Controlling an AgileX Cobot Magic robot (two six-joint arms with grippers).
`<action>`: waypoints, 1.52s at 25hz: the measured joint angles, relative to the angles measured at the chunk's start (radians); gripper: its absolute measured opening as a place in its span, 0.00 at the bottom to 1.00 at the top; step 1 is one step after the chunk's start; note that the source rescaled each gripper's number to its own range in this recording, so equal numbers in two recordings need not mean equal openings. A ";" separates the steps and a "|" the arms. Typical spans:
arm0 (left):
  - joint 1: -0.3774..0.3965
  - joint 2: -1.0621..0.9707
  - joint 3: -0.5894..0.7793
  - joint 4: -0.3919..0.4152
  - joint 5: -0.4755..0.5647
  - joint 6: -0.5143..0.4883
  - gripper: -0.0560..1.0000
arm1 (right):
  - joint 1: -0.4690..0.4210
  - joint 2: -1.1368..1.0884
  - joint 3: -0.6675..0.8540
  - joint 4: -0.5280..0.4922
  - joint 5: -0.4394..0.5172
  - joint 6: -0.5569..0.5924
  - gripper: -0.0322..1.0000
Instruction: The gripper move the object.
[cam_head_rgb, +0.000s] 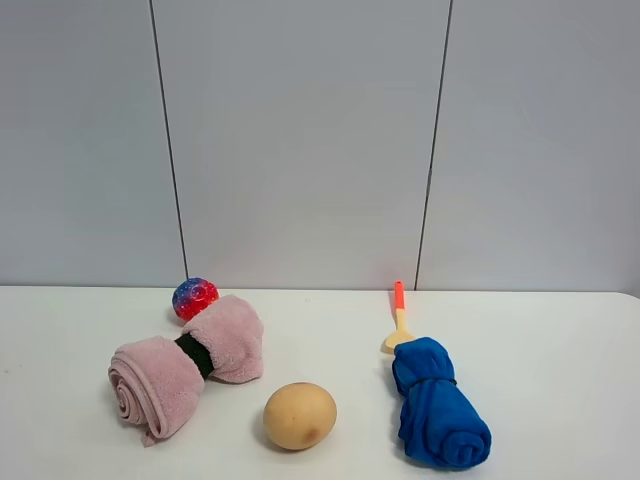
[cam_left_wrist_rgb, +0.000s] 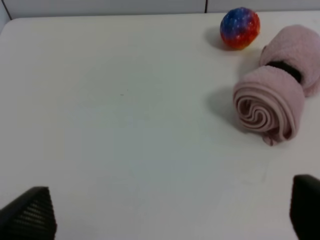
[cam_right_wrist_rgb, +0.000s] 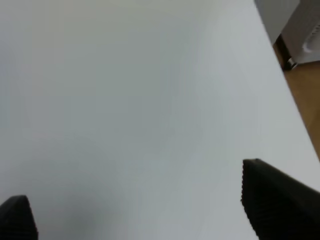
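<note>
The pink fluffy rolled towel (cam_head_rgb: 185, 366), cinched by a dark band in the middle, lies on the white table at the left. It also shows in the left wrist view (cam_left_wrist_rgb: 277, 97). Neither arm shows in the exterior high view. My left gripper (cam_left_wrist_rgb: 170, 215) is open and empty, some way short of the towel, with only its black fingertips (cam_left_wrist_rgb: 30, 212) showing. My right gripper (cam_right_wrist_rgb: 140, 210) is open and empty over bare table near the table's right edge.
A red and blue ball (cam_head_rgb: 195, 298) sits right behind the towel. A tan egg-shaped object (cam_head_rgb: 300, 415) lies at the front centre. A blue rolled cloth (cam_head_rgb: 438, 415) lies at the right, with an orange-handled spoon (cam_head_rgb: 398, 318) behind it. The table edge (cam_right_wrist_rgb: 287, 90) and floor show in the right wrist view.
</note>
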 joint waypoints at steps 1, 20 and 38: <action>0.000 0.000 0.000 0.000 0.000 0.000 1.00 | -0.034 -0.034 0.022 0.000 -0.034 0.000 0.89; 0.000 0.000 0.000 0.000 0.000 0.000 1.00 | -0.222 -0.103 0.052 0.097 -0.088 -0.100 0.89; 0.000 0.000 0.000 0.000 0.000 0.000 1.00 | -0.222 -0.103 0.054 0.141 -0.095 -0.144 0.89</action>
